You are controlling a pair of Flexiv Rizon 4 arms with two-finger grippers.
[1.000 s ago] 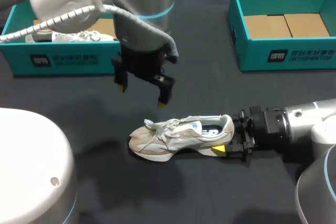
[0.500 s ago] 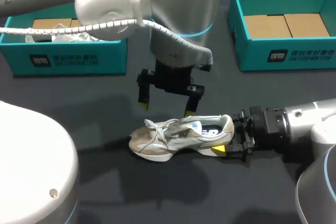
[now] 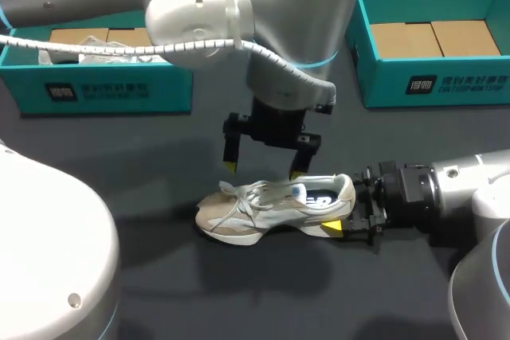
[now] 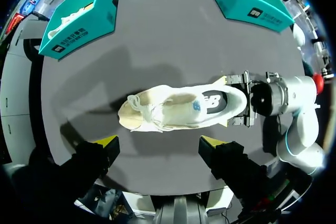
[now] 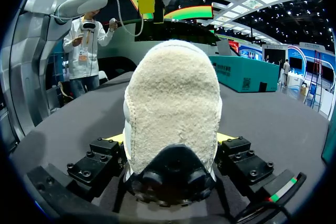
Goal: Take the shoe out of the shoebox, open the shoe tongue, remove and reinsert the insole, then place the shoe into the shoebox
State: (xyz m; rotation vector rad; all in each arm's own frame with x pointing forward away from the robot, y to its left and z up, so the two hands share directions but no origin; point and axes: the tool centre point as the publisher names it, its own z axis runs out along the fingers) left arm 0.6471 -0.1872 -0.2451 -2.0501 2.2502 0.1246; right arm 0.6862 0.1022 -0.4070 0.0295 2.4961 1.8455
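shoe [image 3: 267, 211], beige-and-white laced trainer, heel clamped in the right gripper [image 3: 349, 206] to steady it; left gripper [image 3: 263, 170], fingers apart, hangs above its tongue

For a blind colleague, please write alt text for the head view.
A beige shoe lies on the dark table, the right gripper shut on its heel. The left gripper hangs open above its laces. One teal shoebox stands far left, a second shoebox far right.
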